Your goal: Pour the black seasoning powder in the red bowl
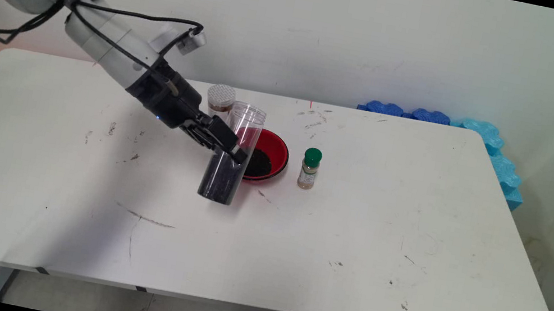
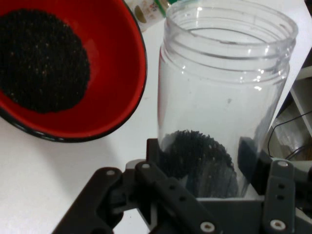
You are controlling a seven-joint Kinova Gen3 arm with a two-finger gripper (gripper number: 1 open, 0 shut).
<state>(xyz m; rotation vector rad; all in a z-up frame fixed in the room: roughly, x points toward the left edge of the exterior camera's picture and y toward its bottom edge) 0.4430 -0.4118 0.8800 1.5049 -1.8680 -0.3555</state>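
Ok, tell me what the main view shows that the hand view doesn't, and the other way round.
Only the main view shows the white-lidded brown jar behind the claw, the blue foam pieces at the table's far right corner, and the white table's full extent. Only the hand view shows straight into the clear jar's open threaded mouth. Both show the claw shut on the clear jar of dark grains, the red bowl of black grains beside it, and the green-capped spice bottle.

White arm slanting down from upper left, jaws of gripper (image 1: 225,142) clamped.

Green-capped spice bottle (image 1: 310,169) right of red bowl (image 1: 278,151); blue foam (image 1: 489,147)
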